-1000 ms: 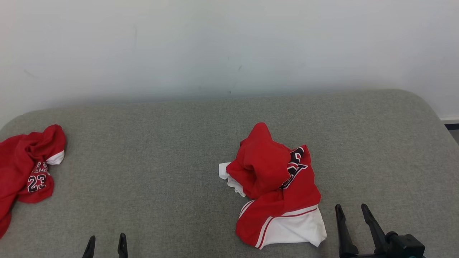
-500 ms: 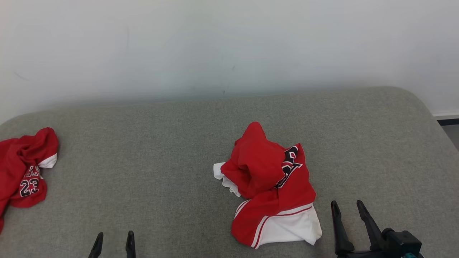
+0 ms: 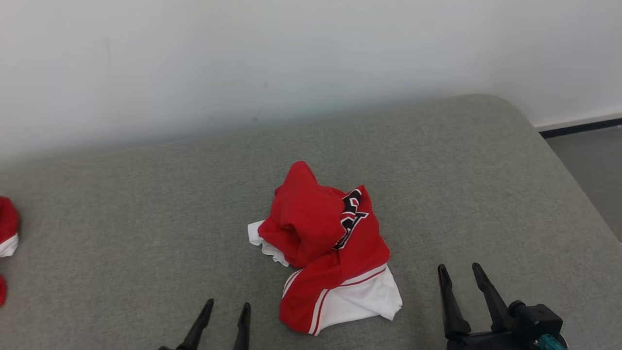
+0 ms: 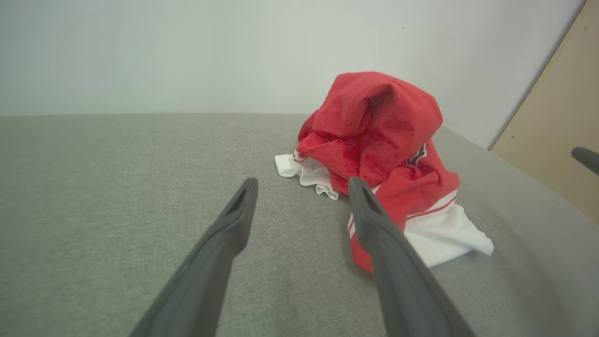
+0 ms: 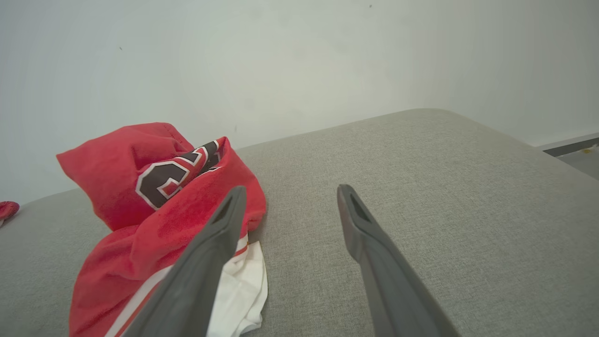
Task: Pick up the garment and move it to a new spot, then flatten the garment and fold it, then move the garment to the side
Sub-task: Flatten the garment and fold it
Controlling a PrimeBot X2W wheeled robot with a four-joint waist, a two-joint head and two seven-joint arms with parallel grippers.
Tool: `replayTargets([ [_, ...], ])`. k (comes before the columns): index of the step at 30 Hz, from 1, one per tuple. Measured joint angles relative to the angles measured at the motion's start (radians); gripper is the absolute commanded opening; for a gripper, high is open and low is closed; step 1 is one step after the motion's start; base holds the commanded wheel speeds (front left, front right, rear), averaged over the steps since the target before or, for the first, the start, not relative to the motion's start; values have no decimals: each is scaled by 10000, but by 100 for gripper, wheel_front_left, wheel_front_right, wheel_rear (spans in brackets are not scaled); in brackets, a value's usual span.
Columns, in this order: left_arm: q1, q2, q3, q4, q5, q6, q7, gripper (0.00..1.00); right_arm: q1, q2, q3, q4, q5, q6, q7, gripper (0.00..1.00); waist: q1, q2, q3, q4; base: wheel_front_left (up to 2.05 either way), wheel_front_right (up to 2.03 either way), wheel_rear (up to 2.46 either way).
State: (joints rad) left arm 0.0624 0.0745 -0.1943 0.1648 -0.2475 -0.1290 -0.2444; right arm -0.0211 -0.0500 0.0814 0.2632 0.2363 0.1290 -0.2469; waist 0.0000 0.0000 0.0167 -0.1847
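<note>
The garment (image 3: 330,248) is a crumpled red jersey with white trim and black lettering, heaped near the middle of the grey padded surface (image 3: 146,233). It rises ahead and to the right in the left wrist view (image 4: 383,140), and to the left in the right wrist view (image 5: 154,206). My left gripper (image 3: 226,307) stands open at the front, a little left of the heap, with nothing between its fingers (image 4: 234,220). To the right of the heap my right gripper (image 3: 459,270) is open too, empty, its fingers (image 5: 355,220) over bare fabric.
A second red and white garment (image 3: 7,233) lies at the far left edge of the surface. A pale wall (image 3: 291,58) runs along the back. The surface's rounded right corner drops to a grey floor (image 3: 593,170). A tan panel (image 4: 557,121) stands at the right.
The head camera has turned right, so the whole picture slid left and the far-left garment is almost out of frame. The left gripper reaches further up into view, nearer the heap.
</note>
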Motion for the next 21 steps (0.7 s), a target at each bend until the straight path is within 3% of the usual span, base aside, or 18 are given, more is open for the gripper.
replayTargets([
  [7, -1239, 349, -1329, 1438, -454, -6, 437, 100, -200, -4, 362, 27, 307, 0, -25, 100, 0, 1, 277, -967, 0, 0, 0],
  [14, -2230, 301, -1532, 3039, -341, 77, 476, 100, -392, -4, 644, 115, 579, 0, -92, 100, 1, 0, 712, -1712, 0, 0, 0],
  [20, -2727, 161, -1465, 3992, -441, 399, 466, 100, -427, -2, 629, 176, 619, 0, -134, 100, 1, 1, 1070, -2010, 0, 0, 0],
  [21, -2804, 142, -1450, 4061, -437, 426, 418, 0, -427, 0, 606, 184, 619, 0, -136, 100, 2, 1, 1105, -2016, 0, 0, 0],
])
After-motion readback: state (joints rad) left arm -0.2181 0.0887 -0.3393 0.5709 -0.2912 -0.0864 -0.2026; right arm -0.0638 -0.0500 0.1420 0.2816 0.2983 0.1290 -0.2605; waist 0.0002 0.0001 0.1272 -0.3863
